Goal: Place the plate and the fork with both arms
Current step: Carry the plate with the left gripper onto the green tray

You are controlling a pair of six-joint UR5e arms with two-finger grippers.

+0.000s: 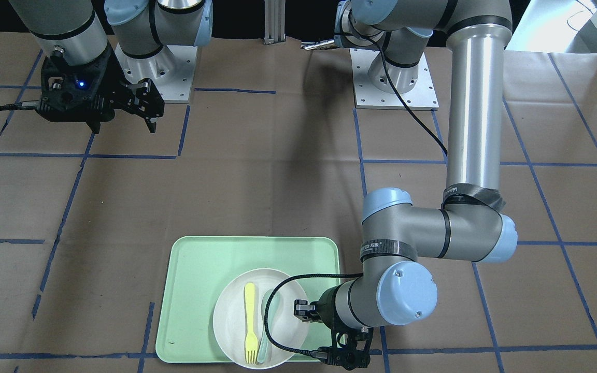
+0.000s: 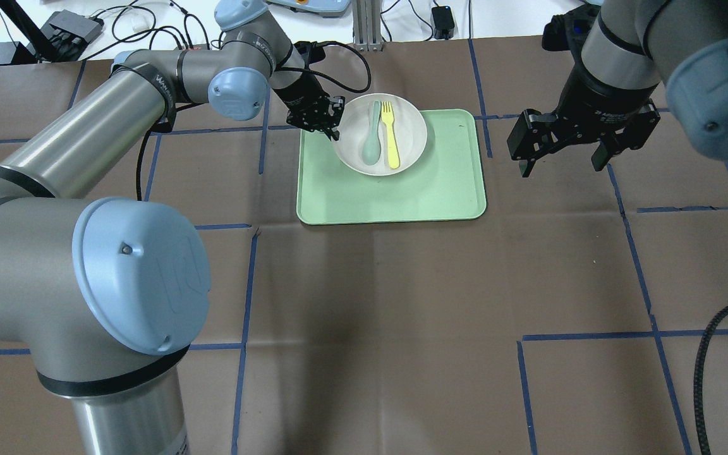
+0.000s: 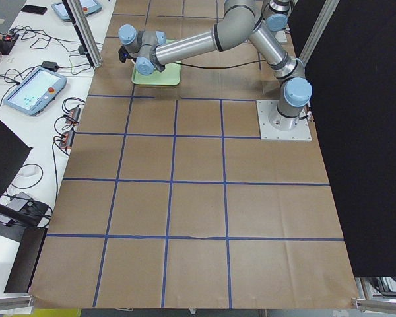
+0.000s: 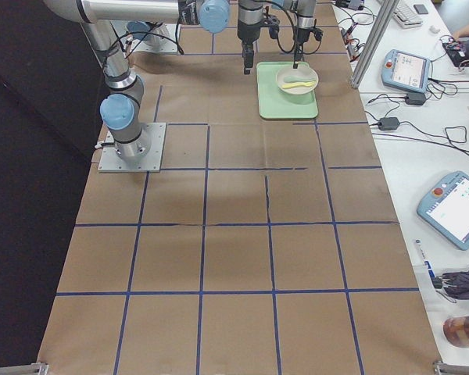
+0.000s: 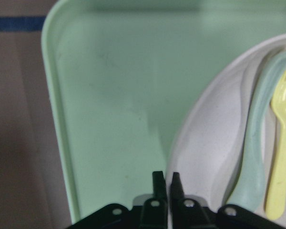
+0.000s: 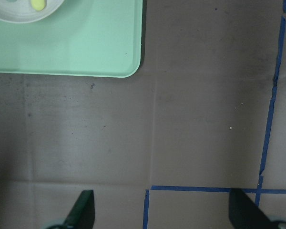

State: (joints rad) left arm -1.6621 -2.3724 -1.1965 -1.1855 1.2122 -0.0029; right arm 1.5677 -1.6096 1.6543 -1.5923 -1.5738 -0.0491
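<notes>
1. Between the left jaws, in the left wrist view, we see the near edge of the plate point(image 5: 205, 157). The jaws are almost closed, with only the thin rim in the slit. So we think they hold the plate by its edge.
2. Behind them, the left arm point(image 2: 86, 145) stretches far across the desk point(image 2: 370, 316). Its black cable point(image 1: 265, 324) hangs in a loop over the plate, close to the spoon point(image 2: 371, 148).
3. The right jaws are wide apart and hold nothing. They hang above bare brown desk, off the right side of the green tray point(image 2: 402, 196) and well apart from the plate.
4. The plate sits on the tray, at its far side. The yellow fork point(image 2: 391, 139) lies flat in the plate, with its tines pointing away from the robot. The spoon lies just beside it.
5. We think the job has only just begun. One arm has a grip on the plate, but we cannot tell if the plate is off the tray yet. The fork is untouched. Both things have yet to be set down in their places.
6. A few things could get in the way. The spoon is so close to the fork that the right jaws might bump it or grab it. The left arm and its cable crowd one side of the plate. If the plate tips, the fork and spoon may slide. Blue tape lines point(image 2: 247, 284) cross the desk, but they are flat.
</notes>
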